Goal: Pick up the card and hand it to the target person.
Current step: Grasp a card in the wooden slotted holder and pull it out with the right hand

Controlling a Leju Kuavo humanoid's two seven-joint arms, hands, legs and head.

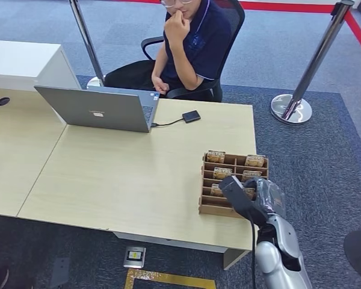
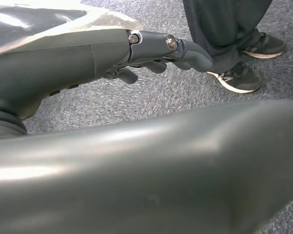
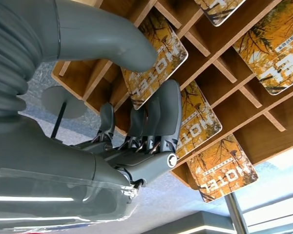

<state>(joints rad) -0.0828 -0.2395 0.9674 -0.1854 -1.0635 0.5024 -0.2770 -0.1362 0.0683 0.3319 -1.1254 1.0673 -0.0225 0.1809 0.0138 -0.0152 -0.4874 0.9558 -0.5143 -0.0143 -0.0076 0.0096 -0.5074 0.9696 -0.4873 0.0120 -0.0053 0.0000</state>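
Right wrist view: my right hand [image 3: 145,122] sits over the wooden card rack [image 3: 215,63], thumb and fingers [image 3: 167,112] closing around one card [image 3: 152,58] standing in its slot; a firm grip I cannot confirm. Head view: rack [image 1: 206,208] at table's [image 1: 124,174] four o'clock, seated person [image 1: 192,42] at twelve. My left hand [image 2: 156,51] hangs near the floor, fingers loosely curled, holding nothing. Risk: a neighbouring card [image 3: 197,117] dragged out too, or the card slipping. Cards read "HOTEL".
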